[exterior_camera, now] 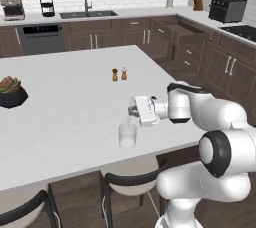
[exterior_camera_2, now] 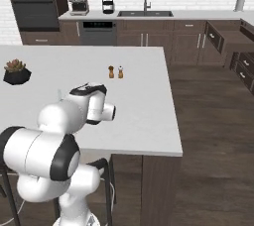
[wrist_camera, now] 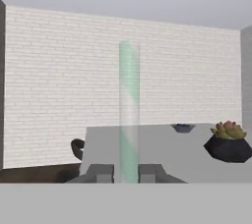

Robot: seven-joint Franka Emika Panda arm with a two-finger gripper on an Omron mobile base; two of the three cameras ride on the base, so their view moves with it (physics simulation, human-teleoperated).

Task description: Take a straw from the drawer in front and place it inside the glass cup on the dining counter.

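Gripper [exterior_camera: 131, 113] seen at centre of the left base view, reaching sideways from the white arm, hovering just above the glass cup [exterior_camera: 127, 136]. Jaws closed tight on the straw [wrist_camera: 129, 112], shown in the hand view as a pale, greenish-white, see-through stick rising upright from between the two dark fingertips [wrist_camera: 101, 173] at the bottom of the frame to well above mid-height. In the left base view, only a thin pale sliver [exterior_camera: 129, 122] visible below the gripper, pointing down toward the cup's mouth; whether its tip was already inside the rim could not be told. Cup stood upright on the broad white worktop [exterior_camera: 65, 102], near its lower right edge in that view. Two small shakers [exterior_camera: 119, 74], one brown and one white-topped, stood side by side further up the worktop, well apart from the cup. Dark bowl of reddish-green succulent [exterior_camera: 11, 92] sat at the far left edge. Drawer [exterior_camera: 187, 31] stood pulled open in the dark cabinets at the upper right. Dark bar stools [exterior_camera: 127, 184] tucked under the worktop's near edge, at the bottom of the frame.
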